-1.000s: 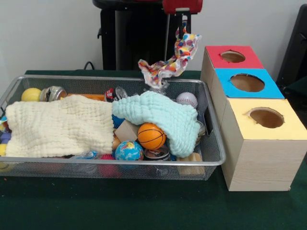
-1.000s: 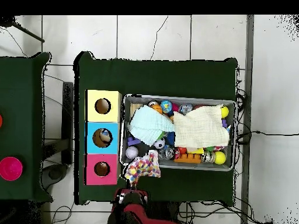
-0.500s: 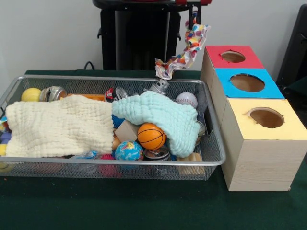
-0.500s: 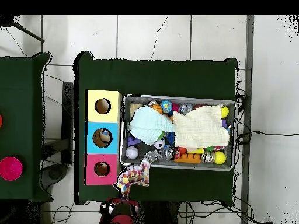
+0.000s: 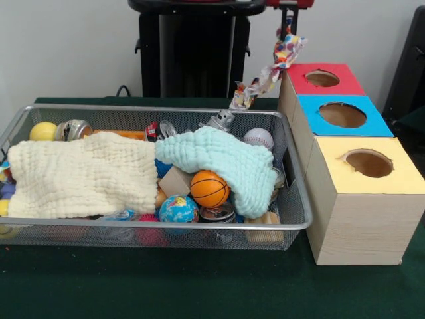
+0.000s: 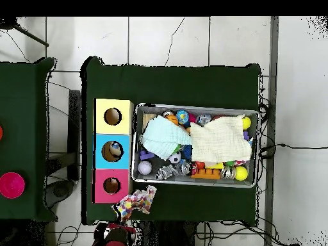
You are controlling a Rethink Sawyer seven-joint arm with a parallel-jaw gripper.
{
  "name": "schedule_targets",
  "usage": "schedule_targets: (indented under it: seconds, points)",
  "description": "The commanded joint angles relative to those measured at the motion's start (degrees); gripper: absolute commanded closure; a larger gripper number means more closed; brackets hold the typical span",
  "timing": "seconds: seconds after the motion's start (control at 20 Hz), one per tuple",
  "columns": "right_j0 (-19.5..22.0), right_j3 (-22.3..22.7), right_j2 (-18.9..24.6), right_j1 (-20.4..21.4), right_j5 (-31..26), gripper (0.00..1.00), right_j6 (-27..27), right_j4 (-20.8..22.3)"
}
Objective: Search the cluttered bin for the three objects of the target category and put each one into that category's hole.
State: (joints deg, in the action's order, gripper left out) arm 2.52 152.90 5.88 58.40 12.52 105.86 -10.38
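While the gripper (image 5: pixel 287 14) hangs clamped on a colourful cloth (image 5: pixel 273 68), the cloth dangles just left of the red box (image 5: pixel 323 79).

Behind my table there is a plain white wall (image 5: pixel 66 46) with even light on it. My table has a dark green cloth cover (image 5: pixel 199 286), and it stands on a floor of large pale grey tiles (image 6: pixel 166 41) with dark joints and thin cracks. Beside it is a second green-covered table (image 6: pixel 22 96), and black cables (image 6: pixel 282 147) lie on the floor.
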Motion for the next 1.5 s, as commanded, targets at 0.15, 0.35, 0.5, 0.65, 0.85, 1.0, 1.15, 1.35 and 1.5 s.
schedule_targets:
  seconds: [0.15, 0.35, 0.5, 0.65, 0.85, 1.0, 1.15, 1.35, 1.5]
  points:
    - [-15.38, -5.83, -9.44, 2.86, -6.97, 1.0, 15.42, -17.56]
    - [-23.51, -9.88, -17.29, 2.92, -13.41, 1.0, 11.99, -21.4]
    - [-30.41, -15.14, -24.72, 1.68, -21.3, 1.0, 13.3, -21.32]
    - [-35.1, -20.42, -30.27, 0.77, -29.04, 1.0, 17.05, -18.56]
    - [-36.46, -23.99, -32.29, -0.45, -33.54, 1.0, 19.54, -17.08]
    - [-37.79, -26.01, -34.37, -0.64, -36.74, 1.0, 21.04, -16.45]
    - [-39.29, -30.28, -37.43, -0.27, -44.31, 1.0, 22.65, -14.38]
    - [-39.81, -34.31, -39.74, -0.19, -50.58, 1.0, 23.4, -13.1]
    - [-39.41, -36.87, -40.47, -0.52, -53.79, 1.0, 23.64, -12.72]
